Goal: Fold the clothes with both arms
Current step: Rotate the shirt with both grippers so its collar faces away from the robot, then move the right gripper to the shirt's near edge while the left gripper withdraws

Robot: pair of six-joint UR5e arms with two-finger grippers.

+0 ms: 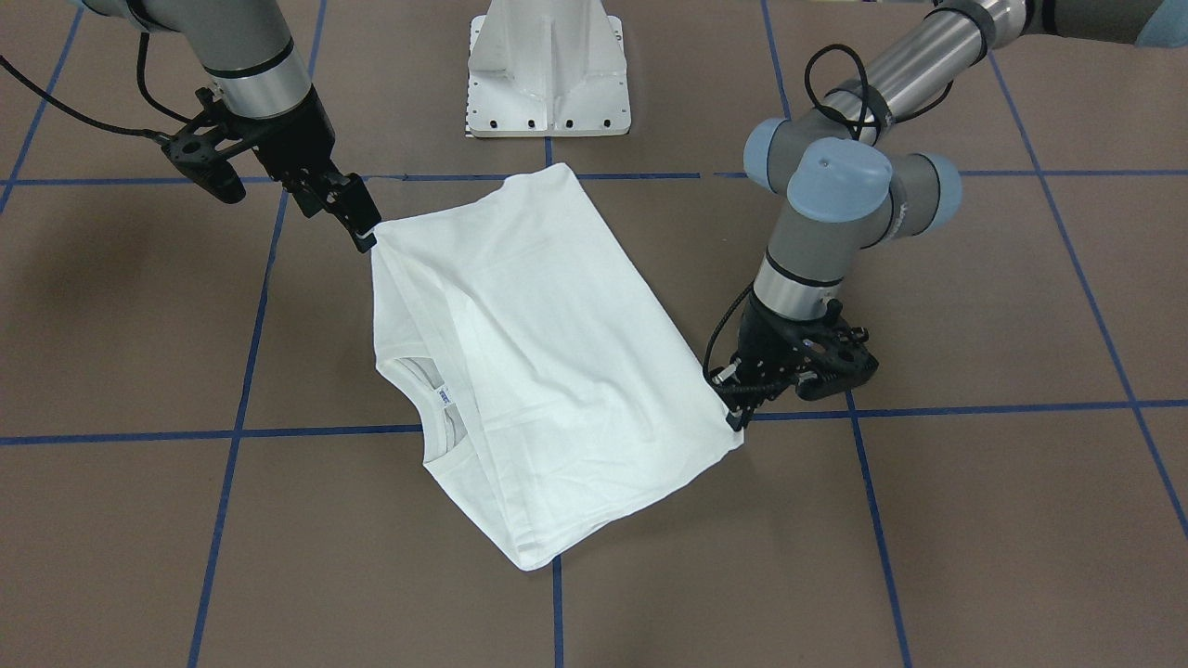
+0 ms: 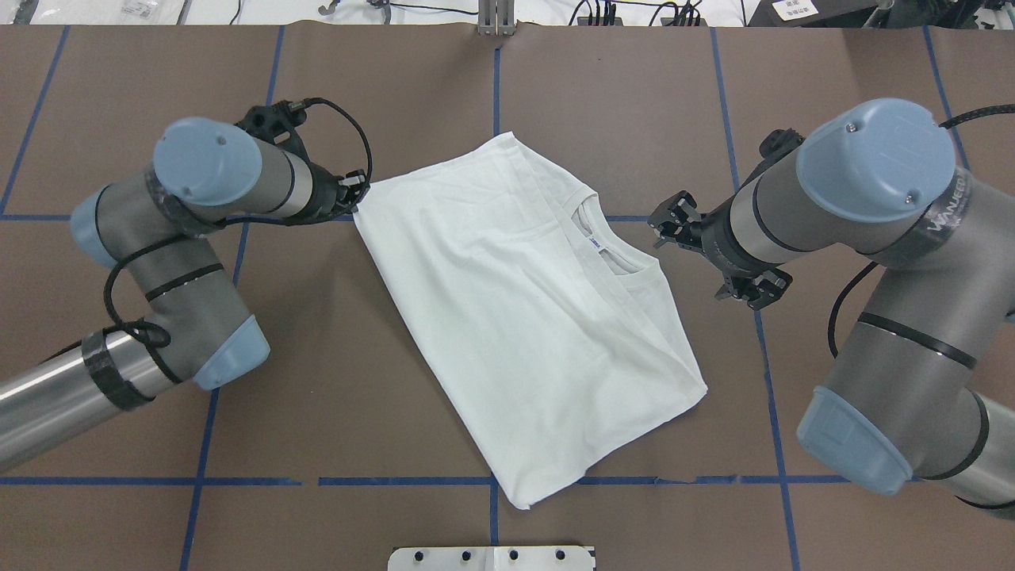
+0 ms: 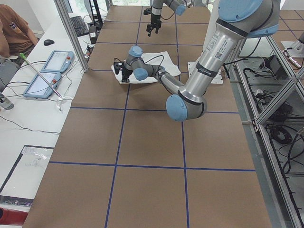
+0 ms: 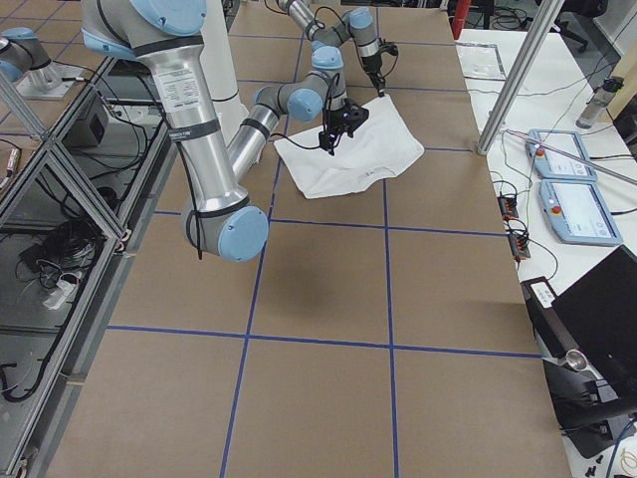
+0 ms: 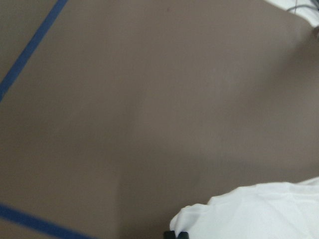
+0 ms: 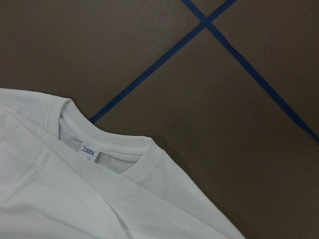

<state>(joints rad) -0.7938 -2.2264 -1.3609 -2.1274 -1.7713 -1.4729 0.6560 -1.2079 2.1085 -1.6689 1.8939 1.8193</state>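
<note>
With the part-folded T-shirt (image 1: 548, 371) flat on the bench (image 1: 974, 520) just before the pedestal base (image 1: 548, 83), the left hand (image 1: 738, 419) appears clamped on a corner and the right hand (image 1: 364, 237) hovers, wide open; the next fold likely requires its regrasp.

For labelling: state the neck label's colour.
The neck label is white with blue print; right wrist view.
</note>
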